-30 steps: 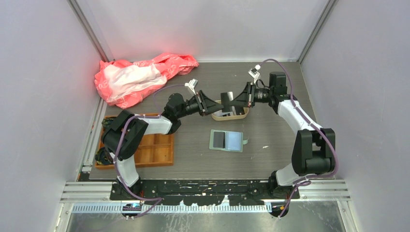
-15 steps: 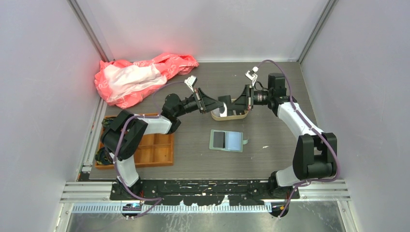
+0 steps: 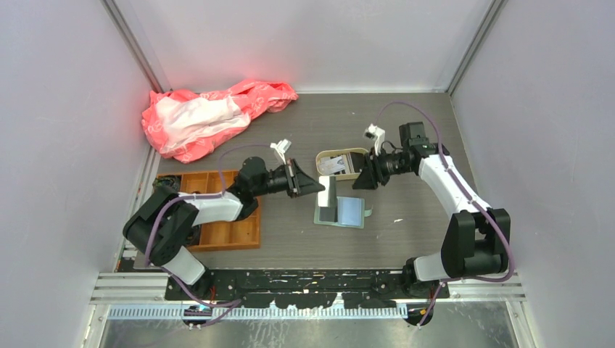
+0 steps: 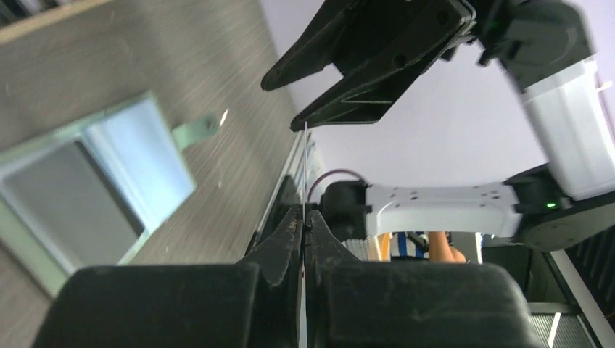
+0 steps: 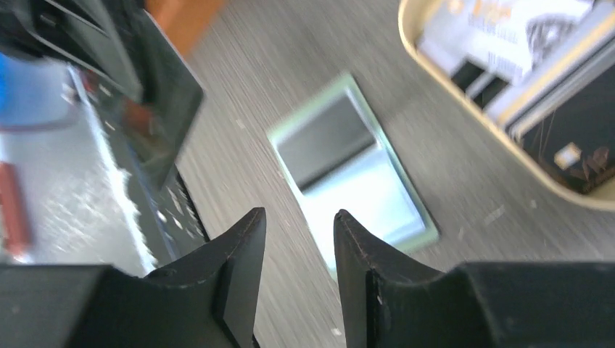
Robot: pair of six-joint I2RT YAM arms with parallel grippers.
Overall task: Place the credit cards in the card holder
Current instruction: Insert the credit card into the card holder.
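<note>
Credit card (image 3: 330,194): thin, stiff, light, likely slippery; best pinched along one short edge.
Left gripper (image 3: 320,187): clamped on card over card holder (image 3: 349,212), mid-table.
Right gripper (image 3: 360,178): fingers spread, empty.

card holder (image 5: 353,170) blurred, beige tray (image 5: 407,29) cropped

Crumpled pink bag (image 3: 209,116) sits at the back left of the table (image 3: 410,232). There's an orange compartment tray (image 3: 230,230) near left, and a beige round-cornered tray (image 3: 341,151) mid-table.
</note>
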